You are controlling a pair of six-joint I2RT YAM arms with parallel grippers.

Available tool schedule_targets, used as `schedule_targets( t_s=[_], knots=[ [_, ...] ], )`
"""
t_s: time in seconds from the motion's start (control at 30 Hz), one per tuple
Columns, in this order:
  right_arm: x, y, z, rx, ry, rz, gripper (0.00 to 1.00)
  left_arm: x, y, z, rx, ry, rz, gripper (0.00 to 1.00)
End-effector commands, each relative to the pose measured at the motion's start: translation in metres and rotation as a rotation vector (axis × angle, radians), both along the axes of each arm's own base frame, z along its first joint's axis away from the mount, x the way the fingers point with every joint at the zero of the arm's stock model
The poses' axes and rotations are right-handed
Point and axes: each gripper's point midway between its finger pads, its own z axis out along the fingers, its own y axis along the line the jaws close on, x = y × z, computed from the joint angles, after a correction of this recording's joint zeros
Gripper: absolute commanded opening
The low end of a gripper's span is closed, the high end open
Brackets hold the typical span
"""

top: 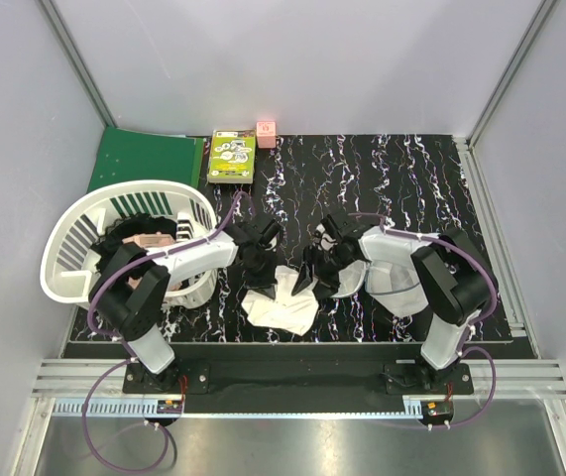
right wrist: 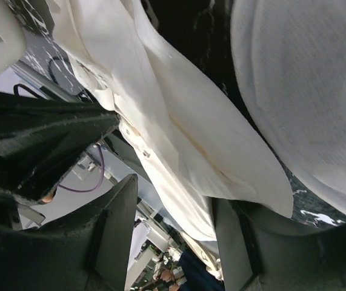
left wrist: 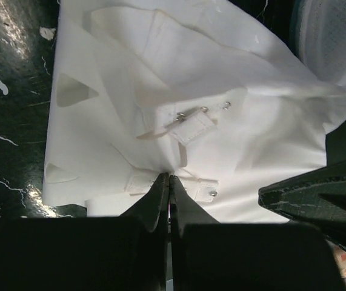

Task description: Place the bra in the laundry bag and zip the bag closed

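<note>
Top view only: whole layout, both arms reaching in to the middle of the black marbled table [top: 421, 178]. The bra [top: 284, 307] lies flat there between the left gripper [top: 260, 276] and right gripper [top: 312, 278], with the laundry bag [top: 394, 293] just to its right, partly under the right arm. White slatted basket [top: 59, 248] at left holds black garments [top: 129, 236] and a pink one. Green box [top: 233, 157], pink cube [top: 266, 132] and green board [top: 144, 159] sit at the far edge. Left wrist view adds detail: the bra is white, not black, smooth fabric in folded layers, with short straps carrying small metal rings and hooks. Left jaws are pressed together, pinching its near edge, creases running into the tips. Right wrist view adds: right jaws apart, one finger on each side of the bra's cream edge, fabric between them. The bag shows as a pale mesh dome beside it. The bra is outside the bag.
</note>
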Motion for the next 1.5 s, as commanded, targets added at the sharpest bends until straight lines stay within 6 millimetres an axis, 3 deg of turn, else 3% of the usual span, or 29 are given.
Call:
schedule_targets(
  t_s=[0.0,0.17,0.3,0.33,0.43,0.53,0.67,0.87,0.97,1.2,1.33,1.43,1.47],
  knots=[
    [0.014,0.018,0.011,0.050,-0.059,0.026,0.57,0.005,-0.010,0.034,-0.080,-0.074,-0.009,0.00],
    [0.015,0.026,0.010,0.051,-0.064,0.039,0.56,0.001,-0.028,0.065,-0.179,-0.088,-0.010,0.00],
    [0.017,0.027,0.009,0.046,-0.070,0.034,0.56,-0.001,-0.031,0.068,-0.179,-0.089,-0.014,0.00],
    [0.017,0.027,0.010,0.044,-0.075,0.032,0.57,0.000,-0.026,0.068,-0.162,-0.095,-0.004,0.03],
    [0.012,0.024,0.010,0.040,-0.064,0.024,0.58,0.001,-0.008,0.064,-0.103,-0.106,0.046,0.29],
    [0.008,0.019,0.007,0.025,-0.065,0.020,0.58,-0.006,0.005,0.056,-0.063,-0.083,0.065,0.46],
    [0.006,0.018,0.005,0.024,-0.054,0.021,0.58,-0.008,0.019,0.037,0.000,-0.094,0.088,0.54],
    [0.008,0.020,0.005,0.027,-0.054,0.024,0.58,0.005,0.009,0.027,0.016,-0.092,0.077,0.56],
    [0.010,0.022,0.006,0.031,-0.052,0.025,0.57,0.009,0.011,0.022,0.045,-0.104,0.078,0.56],
    [0.011,0.023,0.003,0.025,-0.051,0.026,0.56,0.012,0.016,0.007,0.101,-0.090,0.075,0.42],
    [0.013,0.023,0.002,0.023,-0.056,0.028,0.55,0.014,0.018,0.006,0.117,-0.097,0.062,0.22],
    [0.014,0.024,0.001,0.021,-0.061,0.032,0.53,0.014,0.019,0.011,0.118,-0.107,0.050,0.15],
    [0.014,0.023,0.001,0.021,-0.062,0.031,0.52,0.014,0.020,0.012,0.121,-0.107,0.046,0.08]
  ],
)
